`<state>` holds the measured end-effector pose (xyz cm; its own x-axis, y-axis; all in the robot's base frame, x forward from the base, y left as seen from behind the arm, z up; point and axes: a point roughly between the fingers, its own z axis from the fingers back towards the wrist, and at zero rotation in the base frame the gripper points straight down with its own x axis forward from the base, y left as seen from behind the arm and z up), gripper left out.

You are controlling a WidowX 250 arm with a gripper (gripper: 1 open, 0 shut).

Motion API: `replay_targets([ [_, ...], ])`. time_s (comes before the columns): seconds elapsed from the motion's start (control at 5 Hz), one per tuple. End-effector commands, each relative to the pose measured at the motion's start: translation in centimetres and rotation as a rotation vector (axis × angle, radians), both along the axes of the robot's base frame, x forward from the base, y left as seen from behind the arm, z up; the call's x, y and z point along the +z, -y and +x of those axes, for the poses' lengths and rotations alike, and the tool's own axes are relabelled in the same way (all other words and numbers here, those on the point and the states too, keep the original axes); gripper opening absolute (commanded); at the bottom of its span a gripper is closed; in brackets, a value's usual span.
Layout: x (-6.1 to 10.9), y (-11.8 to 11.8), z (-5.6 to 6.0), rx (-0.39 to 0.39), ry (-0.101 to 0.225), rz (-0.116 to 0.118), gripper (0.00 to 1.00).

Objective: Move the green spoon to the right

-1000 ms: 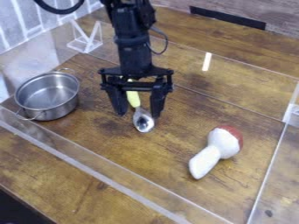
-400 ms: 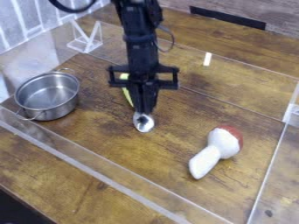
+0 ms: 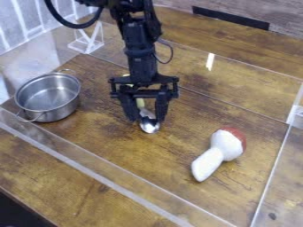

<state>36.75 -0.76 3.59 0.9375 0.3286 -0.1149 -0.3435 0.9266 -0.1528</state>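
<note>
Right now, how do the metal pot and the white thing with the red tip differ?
The pot is round and hollow; the white thing is long and solid-looking. The pot is shiny grey; the white thing is pale with a red end. Both rest on the wooden table.

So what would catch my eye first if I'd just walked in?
Probably the black robot gripper, reaching down near the middle of the table over the small spoon, whose silver bowl shows beneath it. Next, perhaps, the round steel pot at the picture's left, and the white mushroom-shaped object with a red-brown tip, lying toward the lower right.
</note>
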Motion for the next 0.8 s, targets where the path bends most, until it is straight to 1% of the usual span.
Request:
replay_targets([
  [0.0,1.6,-1.2,1.3,0.101,0.055,0.005,0.0],
  [0.2,1.5,-0.3,0.9,0.047,0.054,0.008,1.0],
  [0.4,0.9,-1.4,1.4,0.052,0.057,0.007,0.0],
  [0.6,1.0,-2.6,1.8,0.057,0.06,0.008,0.0],
])
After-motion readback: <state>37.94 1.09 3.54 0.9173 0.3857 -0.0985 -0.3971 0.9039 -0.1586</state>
